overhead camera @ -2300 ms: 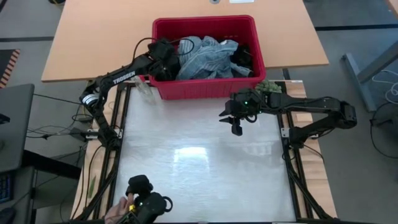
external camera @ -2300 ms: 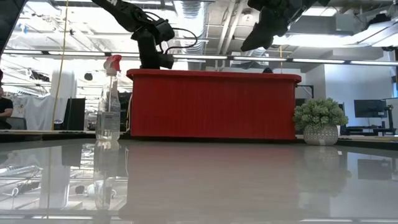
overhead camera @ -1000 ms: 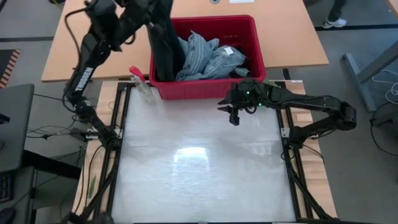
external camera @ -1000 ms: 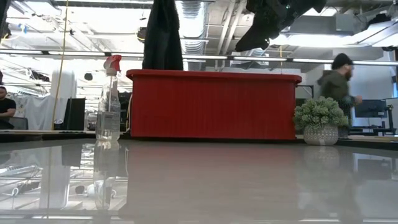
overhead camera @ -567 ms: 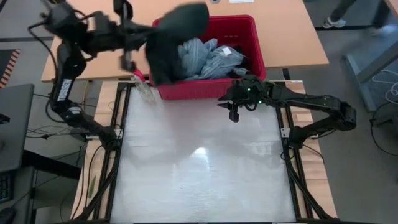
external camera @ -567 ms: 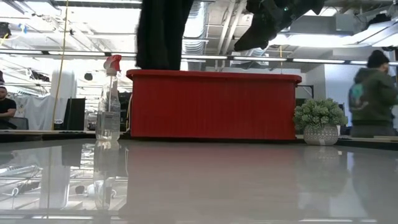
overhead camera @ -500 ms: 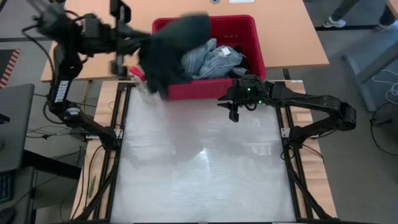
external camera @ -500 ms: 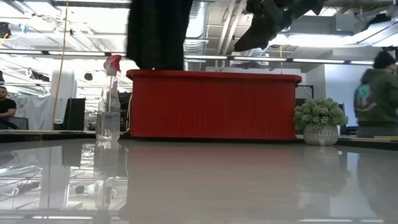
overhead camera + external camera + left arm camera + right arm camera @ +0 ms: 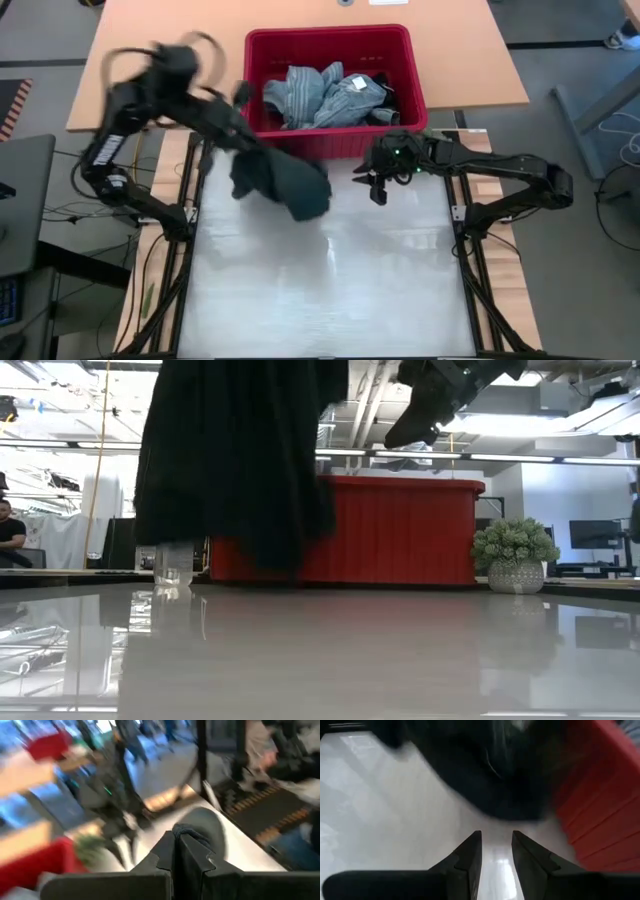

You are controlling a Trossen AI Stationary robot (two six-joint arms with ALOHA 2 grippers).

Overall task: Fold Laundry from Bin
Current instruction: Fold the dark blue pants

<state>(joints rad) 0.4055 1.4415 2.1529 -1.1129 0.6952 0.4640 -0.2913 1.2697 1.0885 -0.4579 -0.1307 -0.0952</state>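
On the left, the left gripper (image 9: 243, 135) has its two dark fingers (image 9: 175, 851) pressed together on a pinch of a dark navy cloth garment (image 9: 282, 182), which hangs in the air over the far left part of the glossy white table (image 9: 320, 290), just in front of the red plastic slotted bin (image 9: 335, 142). In the low view its hem (image 9: 240, 555) hangs close to the table surface and covers the clear spray bottle (image 9: 172, 565) standing beside the bin's left end. That is the first risk: the swinging cloth may brush the bottle and tip it over. The hold is only a small bunch of fabric, so the piece may slip free and drop in a heap, or land bunched and twisted, hard to spread for folding. Inside the bin lie the light blue denim jeans (image 9: 322, 92) and a striped shirt (image 9: 360, 88), not yet taken. On the right, the right gripper (image 9: 377, 180) hovers with its jaws apart, empty, near the bin's front right corner; the swinging cloth could drape over it or catch on its fingers (image 9: 470, 855).
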